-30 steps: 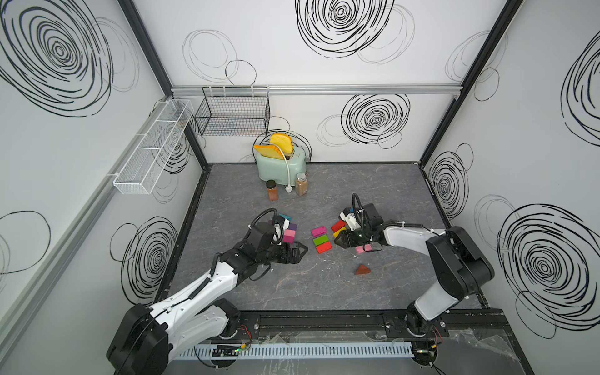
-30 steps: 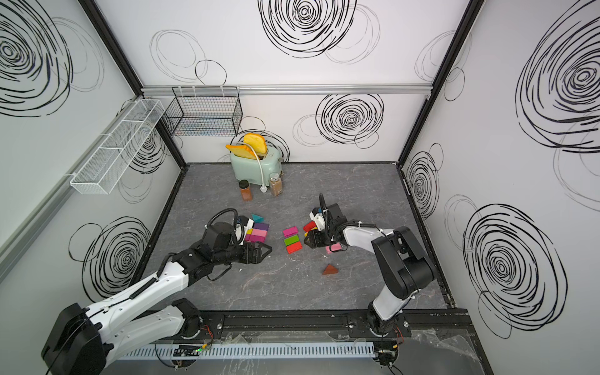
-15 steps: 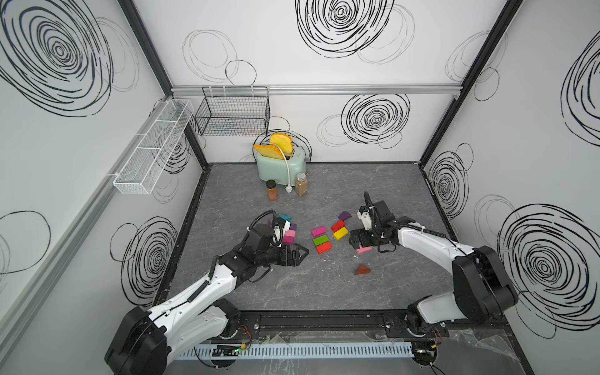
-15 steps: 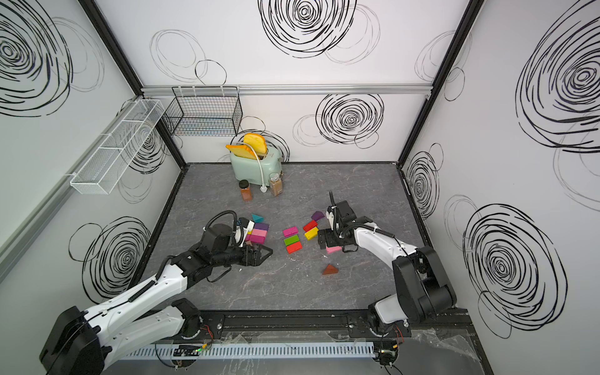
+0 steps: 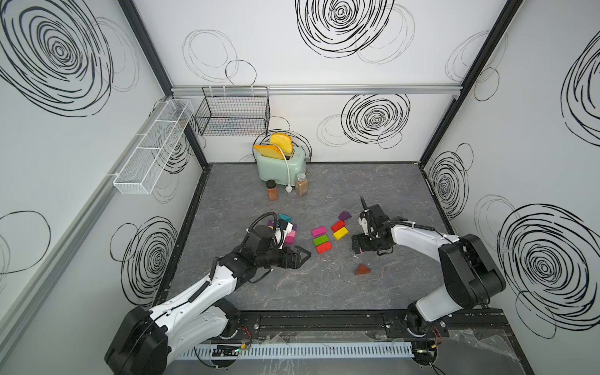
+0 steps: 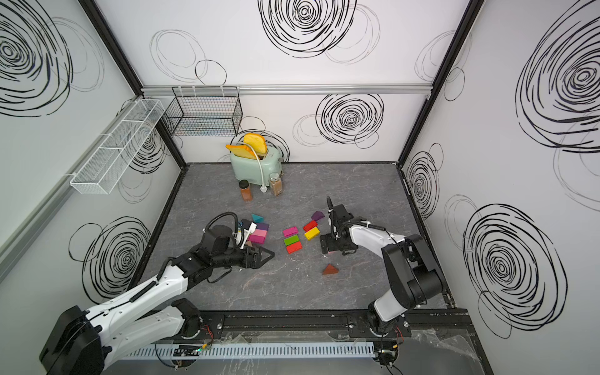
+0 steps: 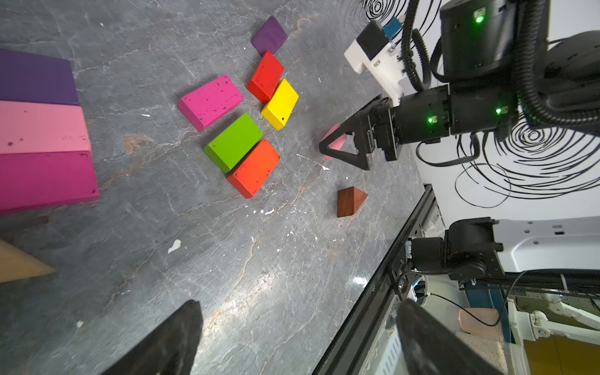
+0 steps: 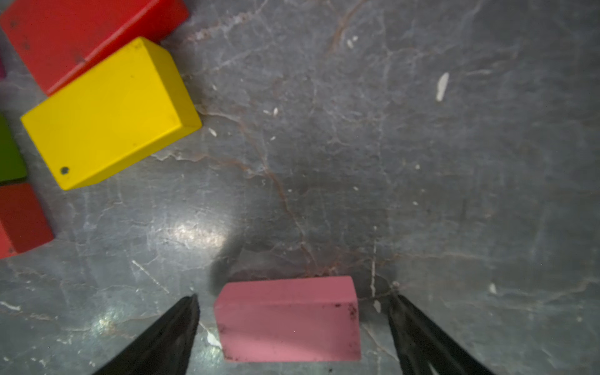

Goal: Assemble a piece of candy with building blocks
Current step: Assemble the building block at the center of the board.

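Jaws of the right arm, having left the yellow brick (image 8: 110,113) against the red brick (image 8: 81,35), now stand wide with the pink brick (image 8: 287,319) between them on the tabletop (image 8: 422,162), untouched and seemingly the candy's next piece, while the left jaws gape empty.

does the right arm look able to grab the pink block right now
Likely yes: the right gripper is open, straddling the pink block, which lies apart from the yellow block with nothing between it and the fingers.

No legible text, labels, numbers anywhere.
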Robot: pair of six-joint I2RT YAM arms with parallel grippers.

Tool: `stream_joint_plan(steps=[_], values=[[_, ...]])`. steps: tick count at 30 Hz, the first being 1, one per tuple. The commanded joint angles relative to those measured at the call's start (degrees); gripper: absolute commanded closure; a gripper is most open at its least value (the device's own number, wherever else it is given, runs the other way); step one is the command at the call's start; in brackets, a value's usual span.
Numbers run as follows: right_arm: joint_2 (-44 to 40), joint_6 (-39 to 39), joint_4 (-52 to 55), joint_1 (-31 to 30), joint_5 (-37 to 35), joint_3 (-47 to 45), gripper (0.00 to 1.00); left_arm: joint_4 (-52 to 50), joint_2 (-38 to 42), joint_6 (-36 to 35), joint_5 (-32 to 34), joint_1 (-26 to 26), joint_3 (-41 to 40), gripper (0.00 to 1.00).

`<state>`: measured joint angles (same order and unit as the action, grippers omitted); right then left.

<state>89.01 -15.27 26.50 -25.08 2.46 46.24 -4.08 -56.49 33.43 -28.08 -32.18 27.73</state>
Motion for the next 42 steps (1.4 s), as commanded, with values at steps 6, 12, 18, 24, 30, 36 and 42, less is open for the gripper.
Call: stream_joint_plan(steps=[6, 12, 18, 24, 30, 36, 42], values=[[1.96, -0.73, 1.05, -2.23, 0.06, -0.80, 0.24, 2.61, 1.01, 0.14, -1.41, 0.37, -0.35, 0.02], [2.80, -0.57, 1.28, -4.81, -1.79, 0.10, 0.37, 1.85, 1.17, -0.11, -0.71, 0.39, -0.13, 0.02], [4.98, -1.09, -2.09, -7.23, -1.19, 1.57, 0.44, 0.41, 1.38, -0.21, 0.71, 0.46, 0.05, 0.02], [7.37, -0.37, -5.98, -8.17, 0.07, 3.57, 0.44, -0.53, 2.03, 0.91, 2.19, 0.48, -0.46, 0.02], [9.00, 1.22, -8.87, -8.84, 2.14, 4.37, 0.43, -0.93, 2.61, 1.96, 3.51, 0.46, -0.71, 0.02], [11.16, 2.16, -10.28, -9.46, 3.19, 5.62, 0.42, -0.80, 2.36, 3.11, 4.16, 0.46, -0.83, 0.02], [12.17, 2.79, -11.08, -9.45, 3.91, 5.95, 0.41, -0.30, 1.72, 3.90, 5.05, 0.25, -0.99, 0.02]])
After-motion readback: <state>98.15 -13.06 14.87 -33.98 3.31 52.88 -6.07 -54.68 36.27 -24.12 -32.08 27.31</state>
